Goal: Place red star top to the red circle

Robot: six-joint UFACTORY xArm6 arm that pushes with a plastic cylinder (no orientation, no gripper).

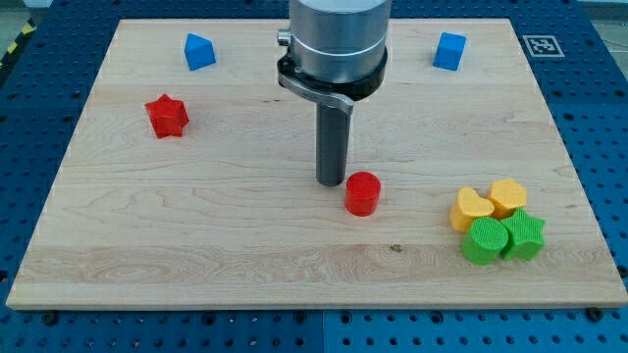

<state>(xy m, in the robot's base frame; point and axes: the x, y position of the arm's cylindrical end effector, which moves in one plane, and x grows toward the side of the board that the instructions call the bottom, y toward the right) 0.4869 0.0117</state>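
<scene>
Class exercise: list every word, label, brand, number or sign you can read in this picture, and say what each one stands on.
No readable words, numbers or brands.
One sign: a black-and-white square marker at the wooden board's top right corner; it is a pattern, not text.
The blocks and the arm show no lettering.

We see the red star (167, 116) lying flat near the view's upper left of the board. The red circle (362, 193), a short upright cylinder, sits well apart toward the middle.
</scene>
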